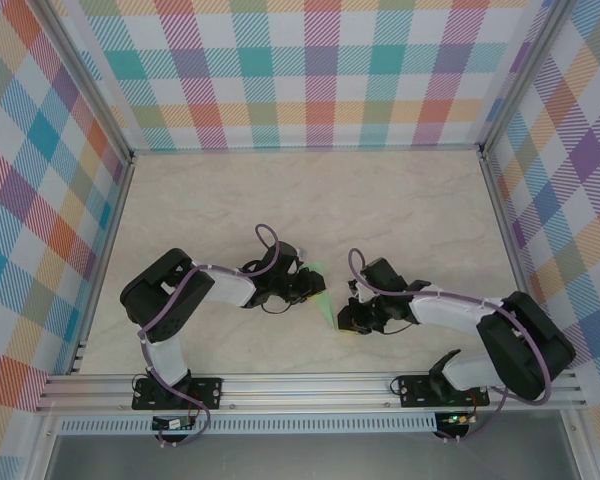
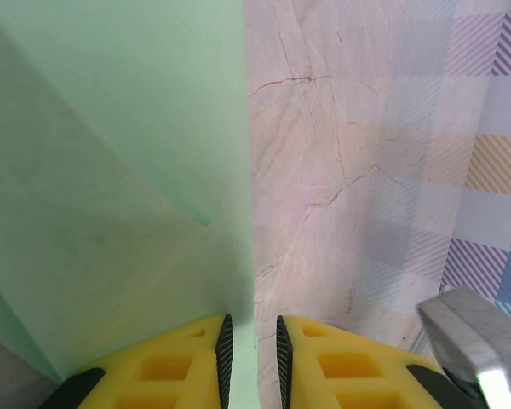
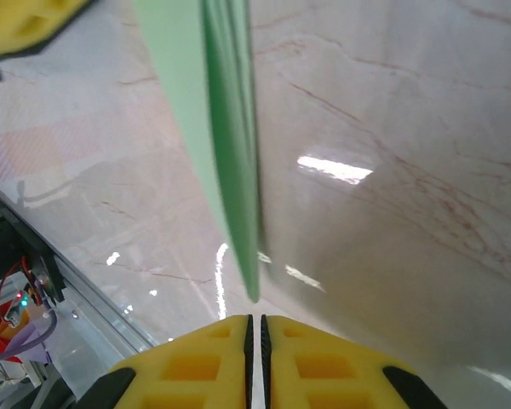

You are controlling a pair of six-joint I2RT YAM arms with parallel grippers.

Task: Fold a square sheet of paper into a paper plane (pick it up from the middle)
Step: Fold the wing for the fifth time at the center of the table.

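Now my left jaws stand a sliver apart, around the plane (image 2: 153,170): its long folded edge runs straight down into the gap between my yellow fingers (image 2: 179,366). My right jaws are pressed together, with nothing that I can see between them. The plane's pointed end stops just ahead of those fingers (image 3: 315,358), apart from them. It shows its layers edge-on and looks lifted off the desk (image 1: 410,200).

I judge the folding to be far along. The sheet is already a slim, layered dart, and the step in hand looks like finishing the last crease. The next move, I think, calls for my right jaws to part, close in on the pointed end and pinch there, while my left opens wider. It is thin paper, so a light squeeze and no twisting.

Both arms lie low and reach inward. The left arm (image 1: 215,285) reaches rightward from its base and the right arm (image 1: 460,312) leftward. The wrists face each other over the middle of the desk, rather nearer its near edge, with the plane between them.
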